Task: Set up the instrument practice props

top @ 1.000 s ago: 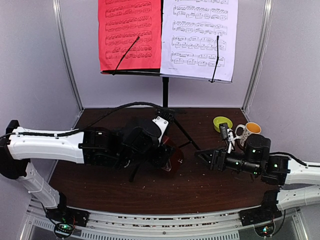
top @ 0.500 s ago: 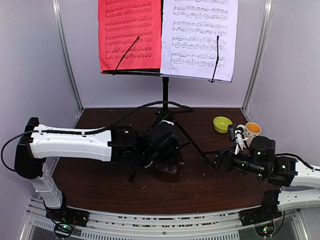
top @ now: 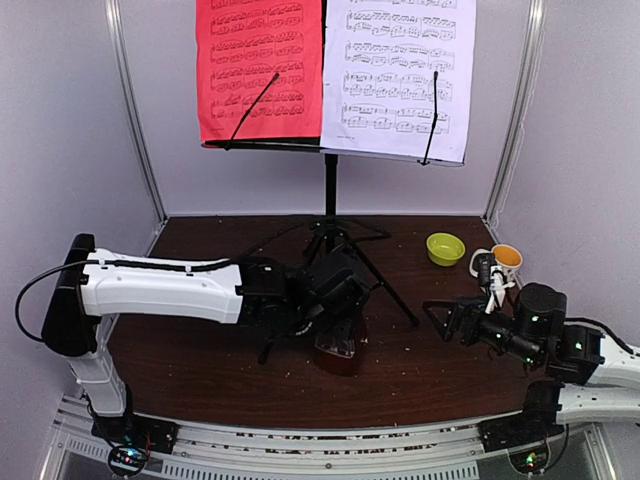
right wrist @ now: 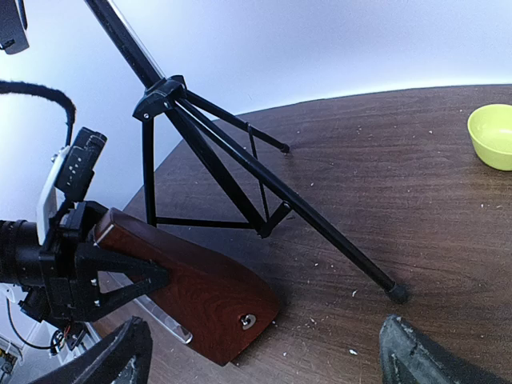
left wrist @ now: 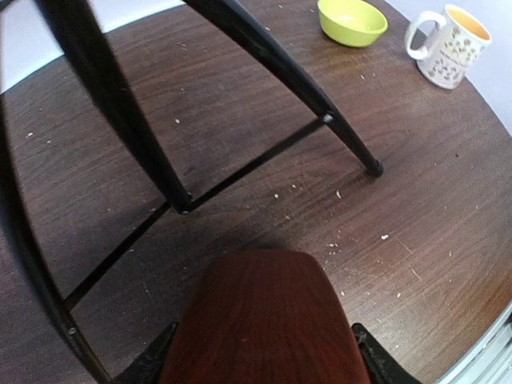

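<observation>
Stand (top: 329, 190) up, red sheet (top: 260, 70) and white sheet (top: 400, 75) on; your left gripper (left wrist: 264, 366) clamps tilted metronome (right wrist: 200, 296), seemingly unplaced; right gripper (top: 445, 320) gapes empty.

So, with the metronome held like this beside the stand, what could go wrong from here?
1. The metronome is tilted in the left gripper; released like this, it may tip over.
2. It is close to the tripod legs of the music stand; a nudge might shake the red sheet and white sheet.
3. The open right gripper is near a leg's foot and could snag it.
</observation>
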